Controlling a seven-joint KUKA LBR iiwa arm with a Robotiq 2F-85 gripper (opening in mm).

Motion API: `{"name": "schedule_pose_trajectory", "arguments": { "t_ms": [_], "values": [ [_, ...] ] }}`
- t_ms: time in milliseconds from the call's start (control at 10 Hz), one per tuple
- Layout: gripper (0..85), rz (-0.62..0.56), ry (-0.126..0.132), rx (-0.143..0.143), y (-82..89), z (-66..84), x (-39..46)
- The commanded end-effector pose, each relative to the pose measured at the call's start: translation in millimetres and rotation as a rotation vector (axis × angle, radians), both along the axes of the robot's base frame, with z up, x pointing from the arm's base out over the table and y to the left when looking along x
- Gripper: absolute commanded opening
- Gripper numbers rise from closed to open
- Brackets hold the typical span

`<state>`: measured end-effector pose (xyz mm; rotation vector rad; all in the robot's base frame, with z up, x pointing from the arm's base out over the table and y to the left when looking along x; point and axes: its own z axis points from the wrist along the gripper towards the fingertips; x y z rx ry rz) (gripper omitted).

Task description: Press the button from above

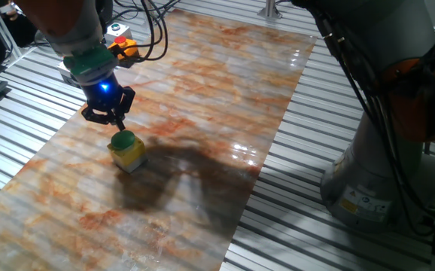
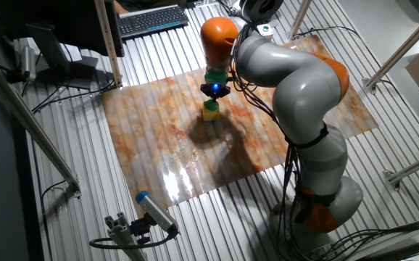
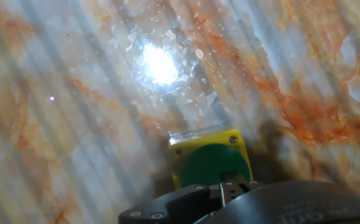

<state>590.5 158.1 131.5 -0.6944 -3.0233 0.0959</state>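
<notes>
One fixed view: gripper [image 1: 116, 125] directly over the button [image 1: 124, 141], left of centre, at or near contact. Other fixed view: button [image 2: 210, 110] at upper centre under the arm. Hand view: button [image 3: 212, 165] at bottom centre; fingers closed. Pressing apparently under way; completion unconfirmed.

A robotics lab, to judge by the large grey-and-orange jointed robot arm [image 2: 296, 94] bolted to a ribbed aluminium slat table [image 2: 217, 210], a marble-patterned orange-white sheet [image 1: 187, 143] laid over it, trailing black cables [image 1: 153, 30], and a dark computer keyboard [image 2: 153, 19].
</notes>
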Motion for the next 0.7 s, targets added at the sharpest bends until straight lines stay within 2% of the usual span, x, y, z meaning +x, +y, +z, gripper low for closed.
{"name": "schedule_pose_trajectory", "arguments": {
  "t_ms": [0, 600],
  "values": [
    [0.0, 0.0, -0.002, -0.004, 0.8, -2.0, 0.0],
    [0.0, 0.005, -0.006, -0.004, 1.6, -9.8, 3.9]
  ]
}}
